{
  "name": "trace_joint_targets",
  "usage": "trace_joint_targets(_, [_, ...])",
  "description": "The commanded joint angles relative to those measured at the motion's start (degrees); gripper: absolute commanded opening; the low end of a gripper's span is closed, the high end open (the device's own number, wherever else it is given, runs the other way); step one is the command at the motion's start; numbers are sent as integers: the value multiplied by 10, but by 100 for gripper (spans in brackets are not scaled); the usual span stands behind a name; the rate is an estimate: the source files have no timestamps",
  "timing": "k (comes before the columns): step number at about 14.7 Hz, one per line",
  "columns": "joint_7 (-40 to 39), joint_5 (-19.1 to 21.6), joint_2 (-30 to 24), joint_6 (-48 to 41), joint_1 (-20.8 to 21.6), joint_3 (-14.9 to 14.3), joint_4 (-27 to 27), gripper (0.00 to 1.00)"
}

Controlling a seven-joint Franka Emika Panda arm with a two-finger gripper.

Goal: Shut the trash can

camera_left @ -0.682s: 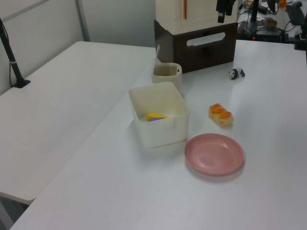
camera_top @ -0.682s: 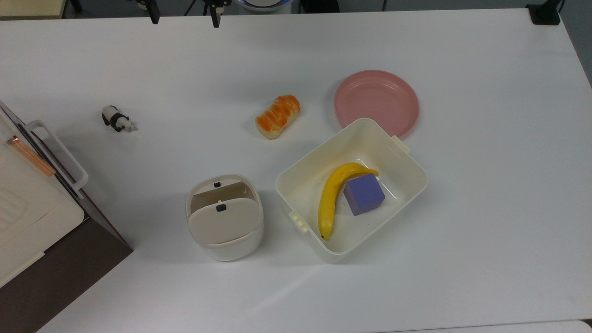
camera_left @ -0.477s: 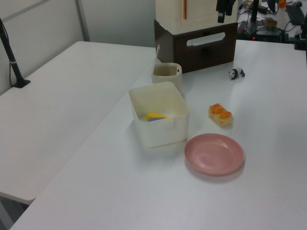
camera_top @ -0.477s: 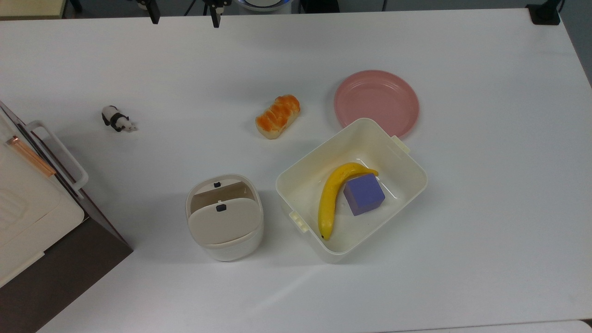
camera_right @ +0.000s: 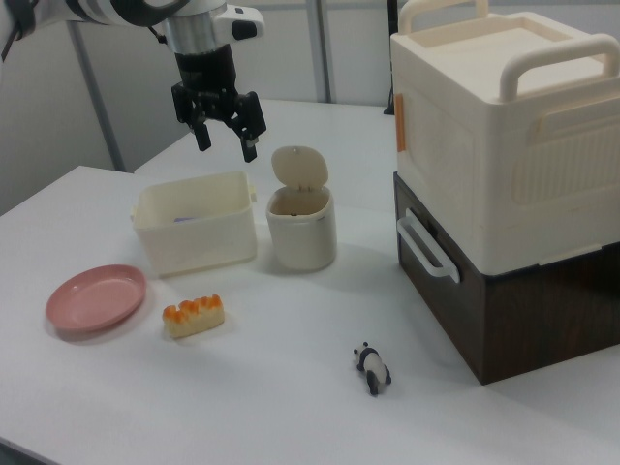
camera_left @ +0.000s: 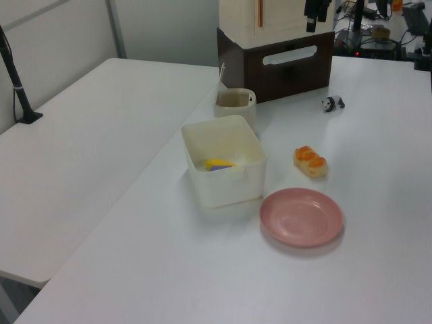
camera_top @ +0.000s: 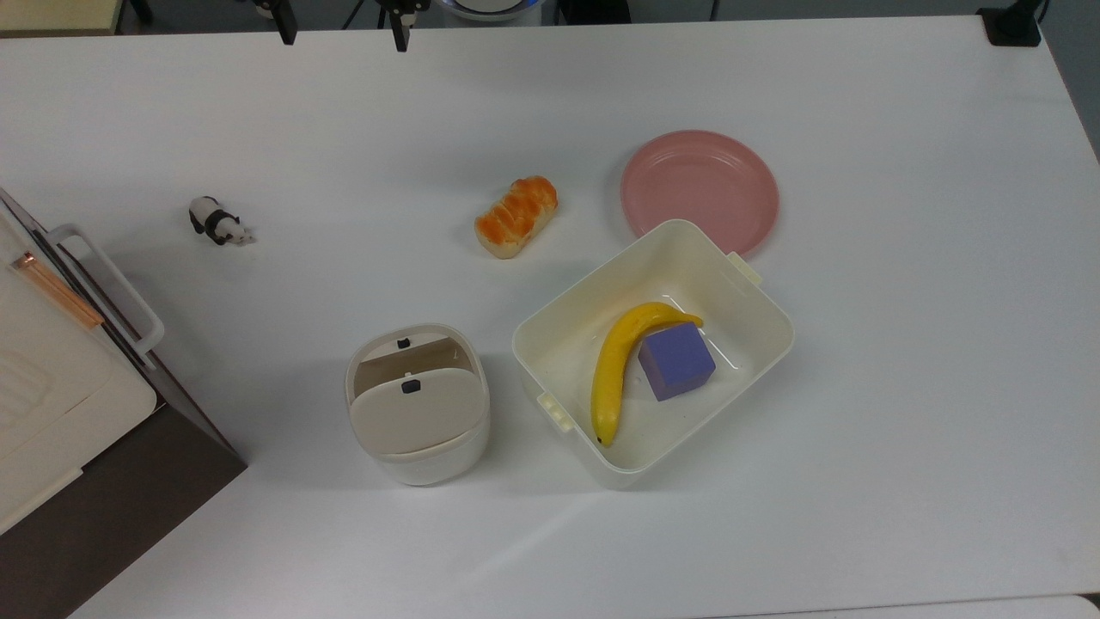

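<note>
The trash can [camera_top: 417, 447] is a small cream-white bin on the white table; its beige lid [camera_top: 416, 411] stands raised on its hinge, leaving the mouth open. It also shows in the right view [camera_right: 300, 231] with the lid [camera_right: 298, 167] upright, and in the left view [camera_left: 235, 105] in front of the dark cabinet. My gripper [camera_right: 227, 143] hangs open and empty high above the table, up and to the right view's left of the trash can, apart from it. Its two dark fingertips [camera_top: 286, 34] poke in at the top view's upper edge.
A larger cream tub [camera_top: 756, 301] beside the trash can holds a banana [camera_top: 614, 361] and a purple cube [camera_top: 676, 361]. Around it lie a pink plate [camera_top: 700, 182], a bread roll [camera_top: 516, 215] and a toy panda [camera_top: 219, 222]. A cream-and-brown cabinet [camera_right: 504, 194] stands close by.
</note>
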Motion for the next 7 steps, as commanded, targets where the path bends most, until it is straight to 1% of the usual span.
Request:
trace_joint_targets(1, [-5, 19, -15, 0, 11, -15, -18, 100])
trace_joint_targets(7, [-6, 18, -15, 0, 11, -14, -18, 100])
